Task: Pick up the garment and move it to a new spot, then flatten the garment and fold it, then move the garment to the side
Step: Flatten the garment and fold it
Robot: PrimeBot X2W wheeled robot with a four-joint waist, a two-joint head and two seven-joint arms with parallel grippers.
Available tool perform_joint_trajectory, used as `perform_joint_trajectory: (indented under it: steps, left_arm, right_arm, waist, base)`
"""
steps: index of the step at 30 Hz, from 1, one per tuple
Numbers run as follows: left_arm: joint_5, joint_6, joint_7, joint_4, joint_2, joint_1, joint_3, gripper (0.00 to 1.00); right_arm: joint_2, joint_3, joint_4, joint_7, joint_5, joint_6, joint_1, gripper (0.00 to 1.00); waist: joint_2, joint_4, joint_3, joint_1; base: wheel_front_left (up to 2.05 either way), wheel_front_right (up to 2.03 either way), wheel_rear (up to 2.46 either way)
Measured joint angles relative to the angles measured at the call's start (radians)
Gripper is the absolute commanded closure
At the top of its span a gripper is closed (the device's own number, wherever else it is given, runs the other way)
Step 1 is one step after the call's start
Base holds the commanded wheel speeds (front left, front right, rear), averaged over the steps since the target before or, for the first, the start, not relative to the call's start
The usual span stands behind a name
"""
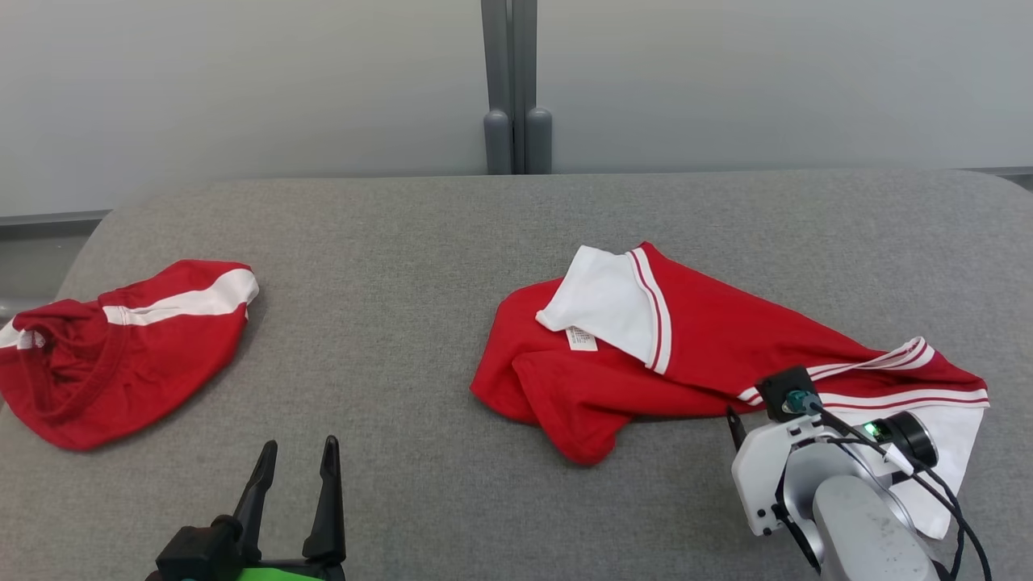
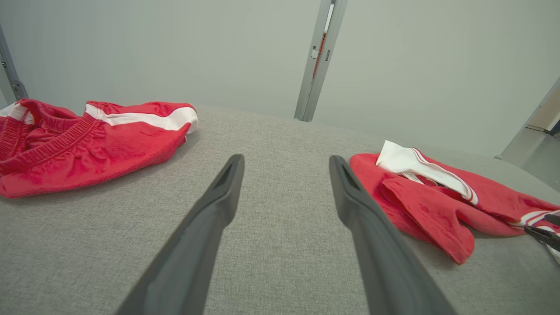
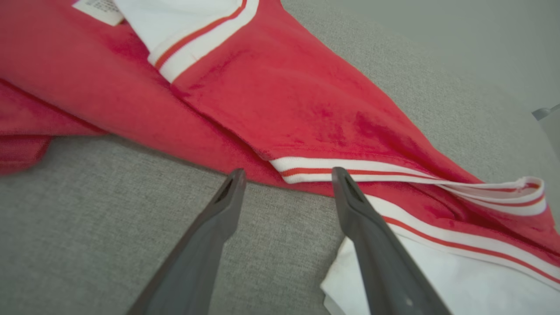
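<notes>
Now the right claw (image 3: pixel 288 171), jaws spread, faces the striped hem of the crumpled red shirt (image 1: pixel 710 339), presumably to lift it. The left claw (image 1: pixel 299 442) hangs open, empty.

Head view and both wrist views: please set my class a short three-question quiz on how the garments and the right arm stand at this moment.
1. Multiple choice: where do the red shorts lie relative to the red-and-white shirt? A: apart, on the robot's left of it. B: on top of it. C: tucked under it.
2. True or false: the right gripper is shut on the shirt.
3. Short answer: what small thing shows at the edge of the shirt's white flap?
Key: 1 A. 2 False: its fingers stand open at the shirt's edge. 3 A label.
</notes>
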Motion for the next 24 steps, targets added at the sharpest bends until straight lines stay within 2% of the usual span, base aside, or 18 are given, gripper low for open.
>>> perform_joint_trajectory:
  steps: [14, 15, 16, 18, 20, 24]
  left_arm:
    - [0.032, 0.0, 0.0, -0.001, 0.0, -0.012, -0.008, 0.0]
    - [0.032, 0.0, 0.0, -0.002, 0.0, -0.013, -0.008, 0.0]
    - [0.033, 0.0, 0.0, -0.002, 0.0, -0.013, -0.007, 0.0]
    - [0.033, 0.0, 0.0, -0.002, 0.0, -0.014, -0.004, 0.0]
    - [0.033, 0.0, 0.0, -0.002, 0.0, -0.014, 0.001, 0.0]
    - [0.034, 0.0, 0.0, 0.0, 0.0, -0.014, 0.003, 0.0]
  right_arm:
    - [-0.008, -0.021, 0.139, -0.04, -0.028, 0.0, -0.113, 0.0]
    - [-0.008, -0.023, 0.144, -0.045, -0.029, 0.0, -0.116, 0.22]
    - [-0.008, -0.025, 0.146, -0.051, -0.032, 0.0, -0.118, 0.53]
    - [-0.008, -0.03, 0.148, -0.065, -0.035, 0.0, -0.127, 0.67]
    - [-0.008, -0.032, 0.148, -0.071, -0.036, 0.0, -0.132, 1.0]
    - [-0.006, -0.031, 0.146, -0.083, -0.043, 0.0, -0.132, 1.0]
  waist:
    - [0.0, 0.033, 0.053, 0.0]
    - [0.0, 0.034, 0.055, 0.0]
    - [0.0, 0.035, 0.057, 0.0]
    - [0.0, 0.035, 0.057, 0.0]
    - [0.0, 0.033, 0.055, 0.0]
    - [0.0, 0.029, 0.048, 0.0]
  base:
    - [0.0, 0.0, 0.0]
    - [0.0, 0.0, 0.0]
    - [0.0, 0.0, 0.0]
    - [0.0, 0.0, 0.0]
    - [0.0, 0.0, 0.0]
    - [0.0, 0.0, 0.0]
